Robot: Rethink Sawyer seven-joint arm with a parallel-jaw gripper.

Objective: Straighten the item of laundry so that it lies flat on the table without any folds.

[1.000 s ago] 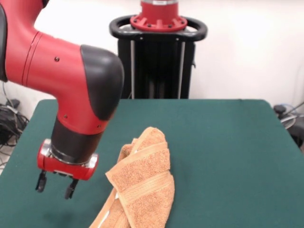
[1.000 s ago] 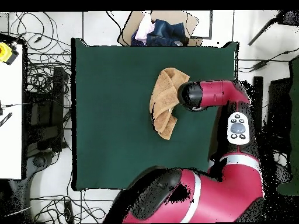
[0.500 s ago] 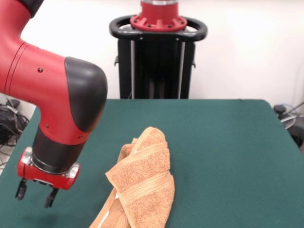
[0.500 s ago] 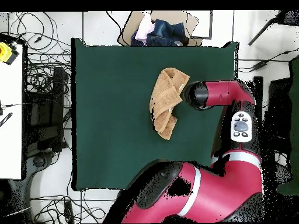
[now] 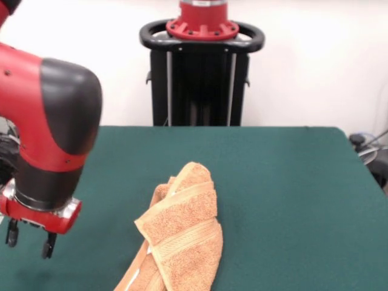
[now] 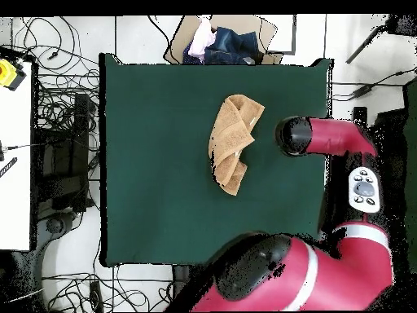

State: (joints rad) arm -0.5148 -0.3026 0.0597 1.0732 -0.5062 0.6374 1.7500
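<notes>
The orange-tan towel (image 5: 179, 237) lies crumpled and folded over itself on the dark green table (image 5: 291, 194), its band stripes showing; its near end runs off the bottom edge of the front view. In the overhead view the towel (image 6: 232, 140) sits right of the table's middle (image 6: 163, 163). My gripper (image 5: 27, 239) hangs open and empty at the far left of the front view, well clear of the towel, just above the table. In the overhead view the arm's head (image 6: 295, 136) hides the gripper, to the right of the towel.
The robot's black pedestal (image 5: 201, 66) stands behind the table's far edge. A box of clothes (image 6: 220, 42) sits beyond the table's top edge in the overhead view. Cables lie on the floor at the left (image 6: 57, 106).
The arm has swung away from the towel, leftwards in the front view and rightwards in the overhead view. The towel has not moved.
</notes>
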